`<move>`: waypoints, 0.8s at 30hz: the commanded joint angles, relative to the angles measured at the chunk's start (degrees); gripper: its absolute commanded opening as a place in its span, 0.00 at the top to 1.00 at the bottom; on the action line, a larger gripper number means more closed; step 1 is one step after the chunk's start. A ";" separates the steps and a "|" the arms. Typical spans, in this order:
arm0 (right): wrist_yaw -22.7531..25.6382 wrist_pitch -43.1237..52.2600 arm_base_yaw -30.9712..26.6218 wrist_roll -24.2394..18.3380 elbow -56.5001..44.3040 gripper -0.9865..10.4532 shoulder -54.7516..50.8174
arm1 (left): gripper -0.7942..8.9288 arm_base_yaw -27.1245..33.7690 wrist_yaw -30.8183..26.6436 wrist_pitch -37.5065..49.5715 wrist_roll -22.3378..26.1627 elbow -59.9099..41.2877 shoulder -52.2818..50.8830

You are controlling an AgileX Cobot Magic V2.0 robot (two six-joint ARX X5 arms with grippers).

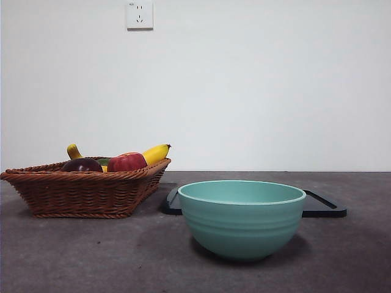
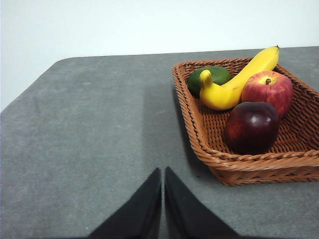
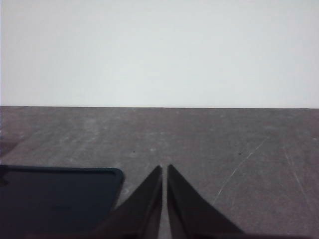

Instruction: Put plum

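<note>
The plum [image 2: 251, 126] is found inside the wicker basket [image 2: 199, 134], close to the basket's near rim as it is seen from the left wrist. It is dark maroon and glossy, and it is resting on the basket's woven floor. Just beside it a red apple [image 2: 267, 91] is placed, and the two fruits seem to be touching. A yellow banana [image 2: 238, 79] is laid behind them, with a green fruit [image 2: 208, 78] next to its stem end.

In the front view the basket is seen on the left part of the tabletop [image 1: 91, 256], and only the top of the plum [image 1: 82, 165] is shown above its rim. A turquoise bowl [image 1: 241, 217] is standing nearer to the front edge, apart from the basket. Behind the bowl a flat black tray [image 1: 324, 207] is partly hidden.

The left gripper [image 2: 163, 172] is held over bare tabletop, well apart from the basket, with its jaws pressed together and nothing between them. The right gripper [image 3: 164, 169] is also clenched on nothing, just beside a corner of the black tray [image 3: 60, 199].
</note>
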 commanded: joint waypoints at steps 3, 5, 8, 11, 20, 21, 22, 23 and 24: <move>0.04 0.87 0.55 -0.52 -2.54 0.91 -3.26 | 0.91 0.11 -0.11 -0.52 -0.09 -1.16 -0.11; 0.07 0.74 1.14 -0.66 -3.10 0.91 -4.17 | 0.91 0.11 -0.11 -0.52 -0.09 -1.16 -0.11; 0.48 0.37 2.10 -1.27 -3.10 0.91 -4.52 | 0.91 0.11 -0.11 -0.52 -0.09 -1.16 -0.11; 2.01 0.04 3.21 -1.57 -3.10 0.91 -4.52 | 0.91 0.11 -0.11 -0.52 -0.09 -1.16 -0.11; 1.99 -9.20 4.04 -1.75 -3.10 0.91 -4.50 | 0.91 0.11 -0.11 -0.52 -0.09 -1.16 -0.11; 1.97 -10.32 4.04 -1.75 -3.10 0.91 -4.52 | 0.91 0.11 -0.11 -0.52 -0.09 -1.16 -0.11; 1.97 -11.41 4.04 -1.75 -3.10 0.91 -4.50 | 0.91 0.11 -0.11 -0.52 -0.09 -1.16 -0.11; 1.97 -12.37 4.04 -1.75 -3.10 0.91 -4.52 | 0.91 0.11 -0.11 -0.52 -0.09 -1.16 -0.11; 1.97 -13.46 4.04 -1.75 -3.10 0.91 -4.50 | 0.91 0.11 -0.11 -0.52 -0.09 -1.16 -0.11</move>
